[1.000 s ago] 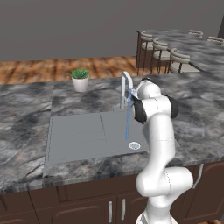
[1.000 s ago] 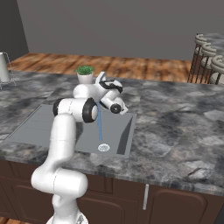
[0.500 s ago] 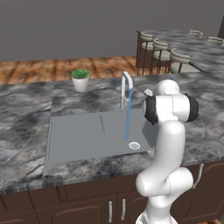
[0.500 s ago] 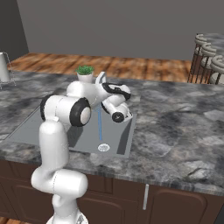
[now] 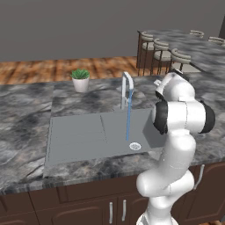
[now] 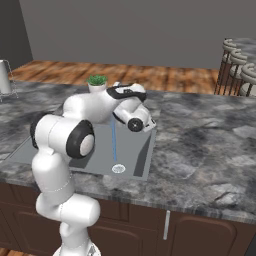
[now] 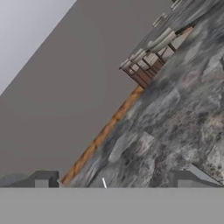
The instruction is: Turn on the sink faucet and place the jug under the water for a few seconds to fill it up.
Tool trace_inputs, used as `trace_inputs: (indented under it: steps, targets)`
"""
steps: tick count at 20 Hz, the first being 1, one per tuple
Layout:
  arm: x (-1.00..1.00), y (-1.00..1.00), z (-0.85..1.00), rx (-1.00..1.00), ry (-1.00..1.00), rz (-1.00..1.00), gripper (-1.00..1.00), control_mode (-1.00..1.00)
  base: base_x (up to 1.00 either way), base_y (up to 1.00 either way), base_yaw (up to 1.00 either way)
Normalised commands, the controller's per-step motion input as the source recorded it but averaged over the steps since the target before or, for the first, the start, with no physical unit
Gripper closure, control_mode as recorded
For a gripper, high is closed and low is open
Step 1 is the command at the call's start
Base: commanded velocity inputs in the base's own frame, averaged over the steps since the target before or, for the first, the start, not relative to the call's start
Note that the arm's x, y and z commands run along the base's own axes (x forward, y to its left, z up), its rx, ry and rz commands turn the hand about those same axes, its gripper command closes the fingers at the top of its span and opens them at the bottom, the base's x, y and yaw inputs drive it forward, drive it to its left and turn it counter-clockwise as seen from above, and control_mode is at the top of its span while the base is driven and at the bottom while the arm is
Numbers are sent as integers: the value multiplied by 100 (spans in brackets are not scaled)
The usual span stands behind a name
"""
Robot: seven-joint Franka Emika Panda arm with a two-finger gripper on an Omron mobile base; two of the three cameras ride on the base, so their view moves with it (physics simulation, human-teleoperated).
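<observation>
Since a sec ago the arm has swung away from the sink faucet [image 5: 126, 89] twd the counter [image 6: 200, 145] right of the sink [image 5: 79, 140], elbow now high. Water [image 5: 128, 118] runs in a thin blue stream to the drain [image 5: 135, 146]; potted plant [image 5: 80, 79] sits behind the sink. In hand view the gripper [image 7: 111, 181] faces grey counter w/ stools [image 7: 151, 59] beyond, fingertips [image 7: 43, 179] spread wide apart, nothing btwn them.
</observation>
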Motion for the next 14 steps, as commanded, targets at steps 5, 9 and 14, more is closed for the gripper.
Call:
trace_inputs:
  steps: [5, 9, 14]
  targets:
    - [-59, -16, 90, -2, 1, 0, -100, -100, 0, 0, 0]
    - [-85, 2, 43, -15, 0, 0, -100, -100, 0, 0, 0]
    - [-87, 24, 34, -26, 0, 4, -100, -100, 0, 0, 0]
